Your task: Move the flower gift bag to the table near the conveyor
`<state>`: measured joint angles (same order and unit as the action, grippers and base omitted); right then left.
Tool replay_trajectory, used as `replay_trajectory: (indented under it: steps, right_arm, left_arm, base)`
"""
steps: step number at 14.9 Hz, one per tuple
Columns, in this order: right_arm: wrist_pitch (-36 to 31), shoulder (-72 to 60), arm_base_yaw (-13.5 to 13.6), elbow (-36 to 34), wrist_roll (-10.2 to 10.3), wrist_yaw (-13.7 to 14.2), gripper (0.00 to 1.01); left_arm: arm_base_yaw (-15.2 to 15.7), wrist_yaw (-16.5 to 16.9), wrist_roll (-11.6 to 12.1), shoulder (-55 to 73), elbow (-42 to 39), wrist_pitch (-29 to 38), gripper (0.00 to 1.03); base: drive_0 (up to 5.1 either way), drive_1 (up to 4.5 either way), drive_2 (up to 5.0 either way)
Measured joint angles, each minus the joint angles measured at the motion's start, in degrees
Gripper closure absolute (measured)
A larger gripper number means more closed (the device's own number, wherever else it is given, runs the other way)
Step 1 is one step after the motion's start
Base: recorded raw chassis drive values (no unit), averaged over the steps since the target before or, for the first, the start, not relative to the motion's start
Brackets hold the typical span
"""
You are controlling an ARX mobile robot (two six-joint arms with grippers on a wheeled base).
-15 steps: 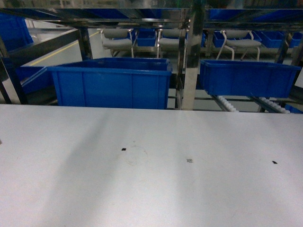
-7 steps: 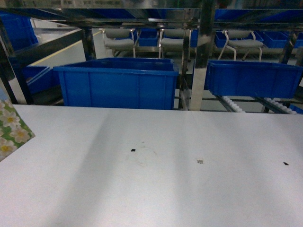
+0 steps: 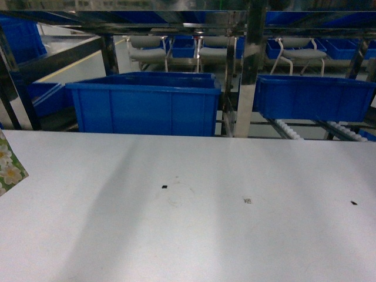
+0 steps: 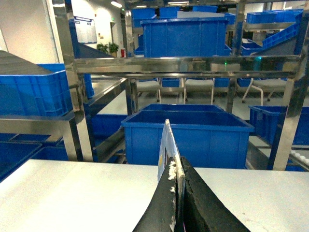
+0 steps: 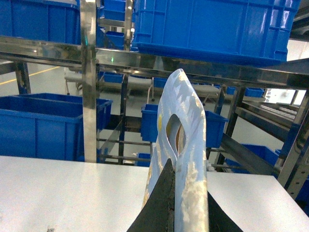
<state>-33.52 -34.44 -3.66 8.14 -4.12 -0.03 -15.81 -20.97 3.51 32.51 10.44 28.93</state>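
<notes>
- The flower gift bag (image 3: 8, 167) shows only a corner at the head view's far left edge, over the white worktop (image 3: 194, 223).
- Left hand (image 4: 177, 212) pinches a thin bag edge.
- Right hand (image 5: 173, 212) clamps a pale blue bag top.
- Conveyor (image 3: 282, 126) stands behind.

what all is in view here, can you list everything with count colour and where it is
flower gift bag: one, green with white flowers, a corner at the head view's left edge; its pale rim pinched in both wrist views
table: one, white, foreground
conveyor: one steel rack with white rollers, behind the table
bins: two blue on the rack's lane, more behind
chairs: three grey, far back
left gripper: black, shut on the bag's edge
right gripper: black, shut on the bag's rim
</notes>
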Motion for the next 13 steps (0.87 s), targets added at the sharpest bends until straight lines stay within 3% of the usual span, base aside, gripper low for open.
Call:
replay_trajectory:
  steps: [3, 5, 8, 10, 13]
  right_arm:
    - [-20.6, -21.3, -1.0, -0.1, -0.3, -1.2, 0.99]
    - [-32.4, -37.2, -1.6, 1.6, -0.4, -0.1, 0.99]
    - [-39.3, -48.9, -1.1, 3.6, -0.6, 1.1, 0.99]
    - [-40.0, -57.2, 0.2, 5.7, -0.4, 2.4, 0.99]
    - [-39.7, -69.5, 1.8, 11.2, -0.4, 6.6, 0.99]
  left_arm:
    - [0.0, 0.0, 0.0, 0.0, 0.0, 0.0, 1.01]
    - [0.0, 0.0, 0.0, 0.0, 0.0, 0.0, 1.01]
    - [0.0, 0.0, 0.0, 0.0, 0.0, 0.0, 1.01]
    - [0.0, 0.0, 0.0, 0.0, 0.0, 0.0, 1.01]
    - [0.0, 0.0, 0.0, 0.0, 0.0, 0.0, 1.01]
  base:
    - [0.0, 0.00, 0.0]
    - [0.0, 0.00, 0.0]
    - [0.0, 0.00, 0.0]
    - [0.0, 0.00, 0.0]
    - [0.0, 0.00, 0.0]
